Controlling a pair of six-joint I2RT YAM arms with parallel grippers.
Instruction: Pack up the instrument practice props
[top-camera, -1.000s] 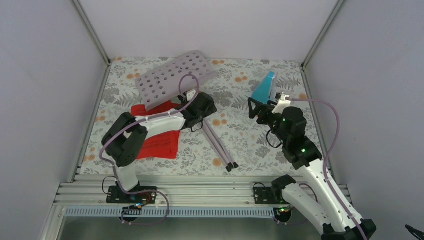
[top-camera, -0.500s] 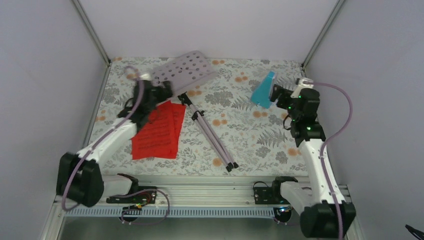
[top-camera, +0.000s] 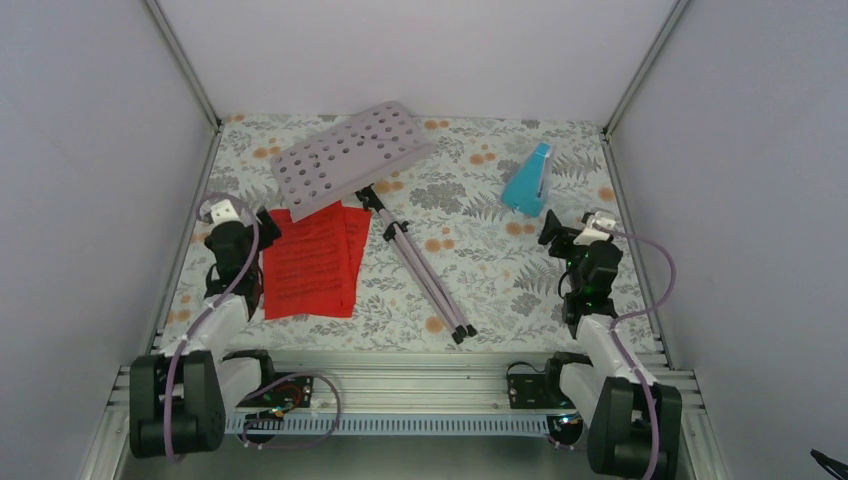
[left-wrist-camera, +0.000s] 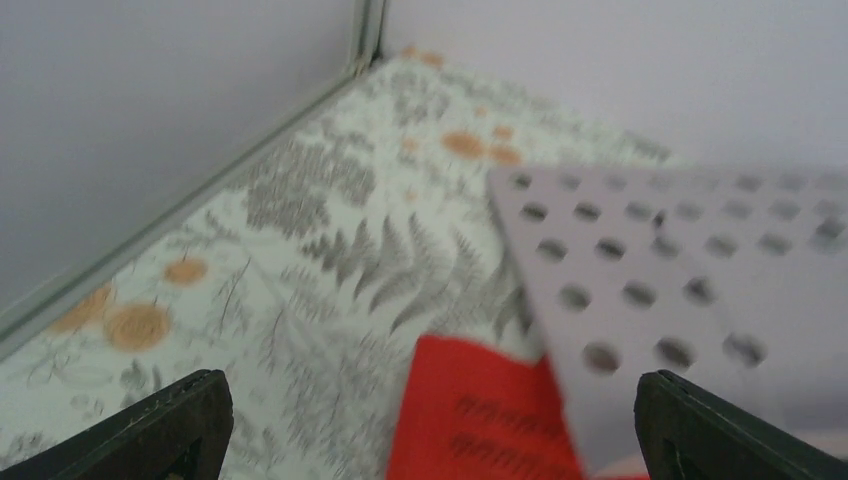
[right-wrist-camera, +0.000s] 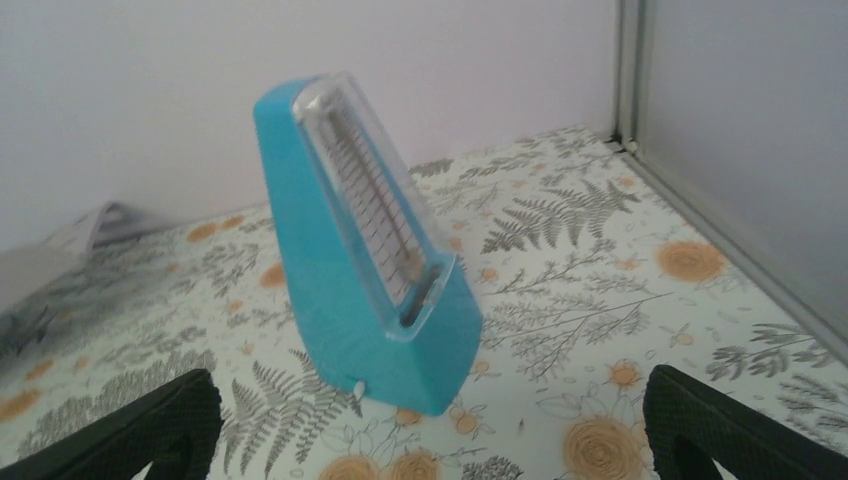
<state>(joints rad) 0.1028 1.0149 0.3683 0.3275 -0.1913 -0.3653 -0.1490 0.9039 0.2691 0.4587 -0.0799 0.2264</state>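
Right wrist: metronome stands tall; right gripper jaws spread, empty; an off-centre pinch could topple it.

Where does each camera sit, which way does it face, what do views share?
Top external: above and behind, looking down on the table; left arm and right arm whole.
Left wrist: low, facing the far-left corner, music stand desk and red sheets; left end effector open at bottom corners.
Right wrist: low, facing the metronome; right end effector open below.
Shared: top external shows these props too.
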